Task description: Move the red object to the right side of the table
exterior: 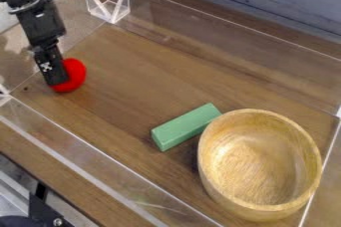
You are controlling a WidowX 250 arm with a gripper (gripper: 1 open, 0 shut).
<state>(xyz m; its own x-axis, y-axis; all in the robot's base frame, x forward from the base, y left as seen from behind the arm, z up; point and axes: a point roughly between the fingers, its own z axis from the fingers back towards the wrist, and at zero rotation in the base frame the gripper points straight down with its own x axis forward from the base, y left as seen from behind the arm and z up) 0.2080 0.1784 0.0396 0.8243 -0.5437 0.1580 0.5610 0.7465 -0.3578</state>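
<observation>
The red object [71,74], a small red ball, sits at the far left of the table [173,72], close to the left acrylic wall. My gripper [55,72] comes down steeply onto the ball's left side. Its dark fingers are closed against the ball and hide part of it, and the ball still looks to be resting on the tabletop.
A green rectangular block [185,126] lies near the middle front. A round light wooden bowl [261,161] stands at the front right. Low clear acrylic walls edge the table, and a clear angled piece [107,4] stands at the back left.
</observation>
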